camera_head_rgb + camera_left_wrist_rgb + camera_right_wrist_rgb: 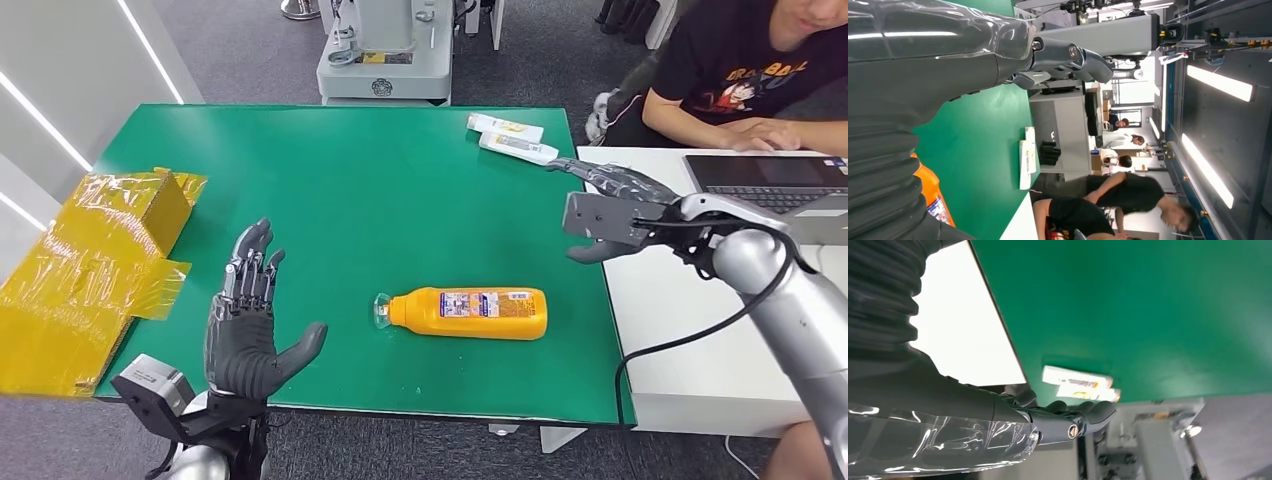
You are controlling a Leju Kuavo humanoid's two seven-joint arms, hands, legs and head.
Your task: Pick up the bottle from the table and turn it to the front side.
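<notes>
While bottle (468,313) lies flat (untouched), hands flank it.

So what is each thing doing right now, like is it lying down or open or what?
Orange bottle: lying on its side on the green table, held by no hand.
Left hand: open, fingers apart, empty.
Right hand: open, empty, over the table's edge.
Two white tubes: lying flat.
Yellow box: flaps open.
Laptop: open.
</notes>
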